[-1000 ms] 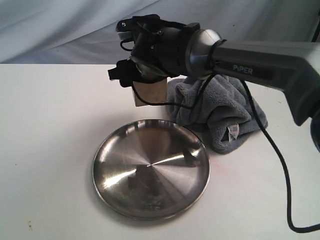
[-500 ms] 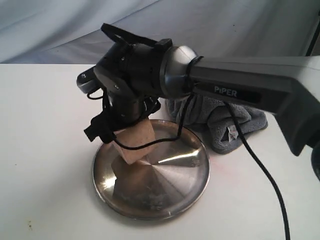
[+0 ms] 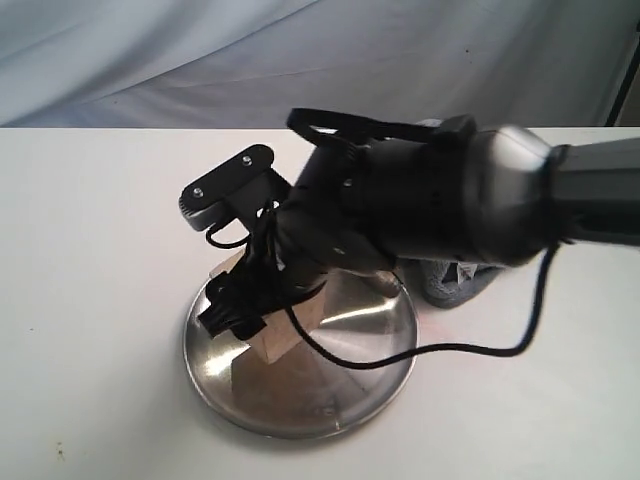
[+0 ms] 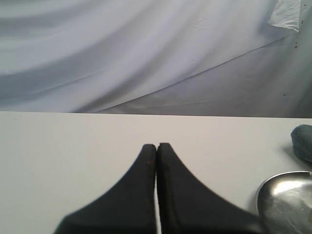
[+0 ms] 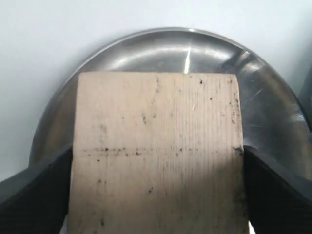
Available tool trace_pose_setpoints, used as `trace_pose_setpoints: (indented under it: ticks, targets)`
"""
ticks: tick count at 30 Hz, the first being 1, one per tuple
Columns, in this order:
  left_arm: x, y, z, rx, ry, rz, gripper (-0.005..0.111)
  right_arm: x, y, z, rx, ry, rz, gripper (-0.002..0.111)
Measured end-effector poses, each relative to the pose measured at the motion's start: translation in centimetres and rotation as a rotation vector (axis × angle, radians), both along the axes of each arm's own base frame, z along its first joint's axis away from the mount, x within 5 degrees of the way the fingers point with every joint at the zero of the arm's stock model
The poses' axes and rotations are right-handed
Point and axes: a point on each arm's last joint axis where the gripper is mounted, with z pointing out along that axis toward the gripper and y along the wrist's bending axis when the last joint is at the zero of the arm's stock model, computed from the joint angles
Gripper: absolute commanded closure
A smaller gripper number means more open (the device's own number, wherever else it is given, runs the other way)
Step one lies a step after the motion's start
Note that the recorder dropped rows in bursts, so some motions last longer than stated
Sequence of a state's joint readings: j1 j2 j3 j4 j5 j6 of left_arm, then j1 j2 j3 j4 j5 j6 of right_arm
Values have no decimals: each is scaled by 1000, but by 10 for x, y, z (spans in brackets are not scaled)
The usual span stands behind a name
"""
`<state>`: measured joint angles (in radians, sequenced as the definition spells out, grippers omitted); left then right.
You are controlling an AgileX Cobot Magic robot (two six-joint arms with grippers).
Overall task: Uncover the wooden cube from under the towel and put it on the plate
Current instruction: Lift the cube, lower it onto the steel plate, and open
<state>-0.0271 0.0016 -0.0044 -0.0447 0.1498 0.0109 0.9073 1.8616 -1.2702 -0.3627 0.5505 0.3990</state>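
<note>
Your right gripper [image 3: 245,318] is clamping the wooden cube [image 3: 278,338] and is holding it over the plate [image 3: 385,365], above the part of the plate that lies to the left in the exterior view. The right wrist view is showing the right gripper [image 5: 156,204] well: the two black jaws are pressing on opposite sides of the wooden cube [image 5: 156,136], and the shiny hollow of the plate [image 5: 161,48] is curving behind it. In the exterior view the cube is sitting tilted, with one lower corner pointing down to the steel. I cannot tell whether it is already touching the plate, because the gripper and the dark reflections are hiding the place of contact. The towel [image 3: 452,285] is lying crumpled on the white table [image 3: 100,250] just beside the far right rim of the plate, and the arm is covering most of it. Your left gripper [image 4: 156,147] is hanging over the bare table with its jaws pressed together, tip to tip. Its view is also catching a part of the plate [image 4: 285,200] and an edge of the towel [image 4: 303,141].
</note>
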Motion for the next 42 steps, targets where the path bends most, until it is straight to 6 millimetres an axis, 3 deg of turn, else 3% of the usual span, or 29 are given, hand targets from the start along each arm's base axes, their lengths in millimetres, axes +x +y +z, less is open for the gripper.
trace_pose_setpoints:
  ticks: [10, 19, 30, 42]
  targets:
    - [0, 0, 0, 0, 0, 0, 105, -18, -25, -34, 39, -28, -25, 53]
    - [0, 0, 0, 0, 0, 0, 105, -15, -23, -32, 110, -46, -92, 53]
    - [0, 0, 0, 0, 0, 0, 105, -15, -30, -34, 61, -39, -154, 53]
    - [0, 0, 0, 0, 0, 0, 105, -14, -28, -37, 77, -28, -164, 41]
